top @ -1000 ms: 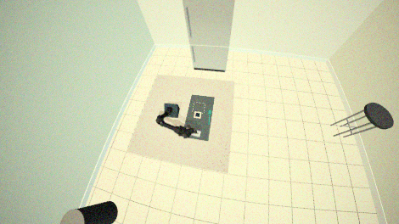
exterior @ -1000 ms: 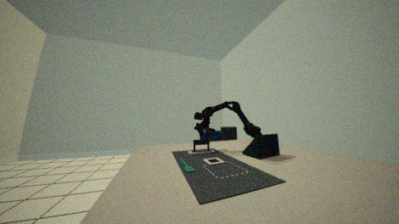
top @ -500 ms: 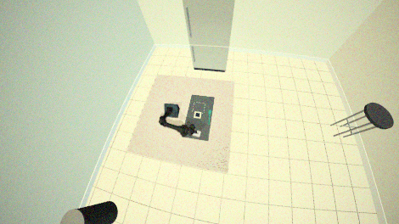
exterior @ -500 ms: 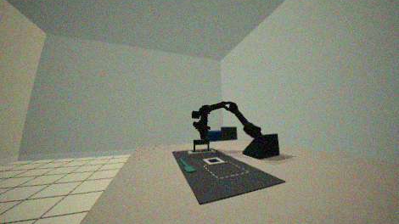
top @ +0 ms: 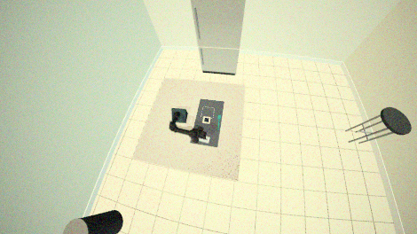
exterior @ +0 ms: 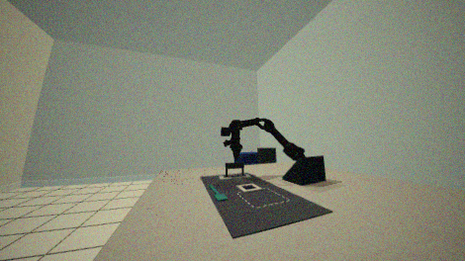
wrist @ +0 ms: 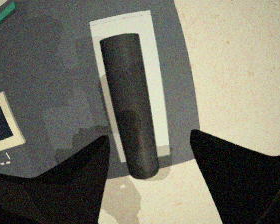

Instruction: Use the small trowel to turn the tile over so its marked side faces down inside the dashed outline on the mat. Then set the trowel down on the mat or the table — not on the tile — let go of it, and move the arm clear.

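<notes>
On the dark mat (top: 213,137) (exterior: 247,224) (wrist: 184,100), the small trowel, taken to be the piece with a white plate and raised dark handle (exterior: 234,166) (wrist: 130,100), is seen resting plate down. By this posture the handle is presented clear of the mat, probably so that it can be grasped from above. The gripper (top: 201,136) (exterior: 237,156) (wrist: 151,139) is pointed downward, its fingers fairly wide apart and nothing gripped; the handle appears between them in the wrist view, though whether they are low enough to close cannot be told. The tile (top: 207,120) (exterior: 248,187) (wrist: 2,123) lies flat near the edge of the dashed outline (top: 215,113) (exterior: 288,201) (wrist: 1,163), marked side up, and is still to be turned. A green tool (top: 219,120) (exterior: 219,196) (wrist: 3,16) is left untouched on the mat
</notes>
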